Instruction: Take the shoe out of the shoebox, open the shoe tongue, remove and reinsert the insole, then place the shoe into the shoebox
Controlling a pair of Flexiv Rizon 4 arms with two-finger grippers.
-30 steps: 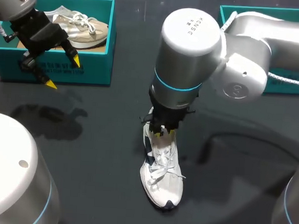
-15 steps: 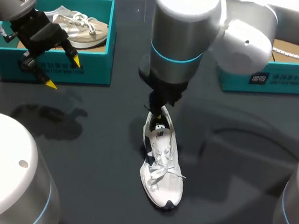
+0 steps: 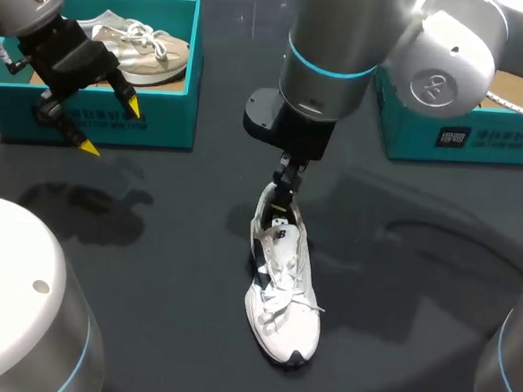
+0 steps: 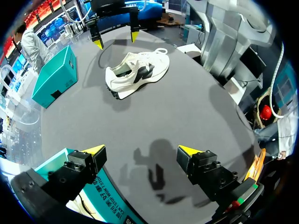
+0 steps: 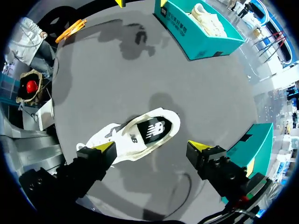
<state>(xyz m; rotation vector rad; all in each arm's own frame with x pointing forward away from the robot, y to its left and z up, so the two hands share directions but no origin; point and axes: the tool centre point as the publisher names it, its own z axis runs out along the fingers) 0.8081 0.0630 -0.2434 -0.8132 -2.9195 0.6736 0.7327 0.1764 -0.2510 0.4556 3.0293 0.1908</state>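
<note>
The shoe (image 3: 282,287) is a white sneaker with dark navy side panels and white laces. It stands on its sole on the dark table (image 3: 150,242), between the two boxes and outside both, with its toe towards us and its heel away.

The right gripper (image 5: 153,146) hangs over the heel end, its two fingers spread apart. We see no contact with the shoe and nothing held. The left gripper (image 3: 110,127) is likewise spread and empty. It sits just in front of the left box (image 3: 105,118), well apart from the shoe.

The head view shows the lacing and the toe cap, but the right arm hides part of the collar. The right wrist view looks straight down into the opening and shows a dark insole with white print lying inside. The left wrist view gives the side profile, a thick white sole under the dark panel, with the right gripper's yellow tips above the heel.

Both boxes are teal, rectangular and open at the top. The left box holds a beige shoe (image 3: 142,44) with pale laces. The right box (image 3: 463,138) shows a brown cardboard floor. The table is matt and smooth, and carries soft shadows of the arms.
</note>
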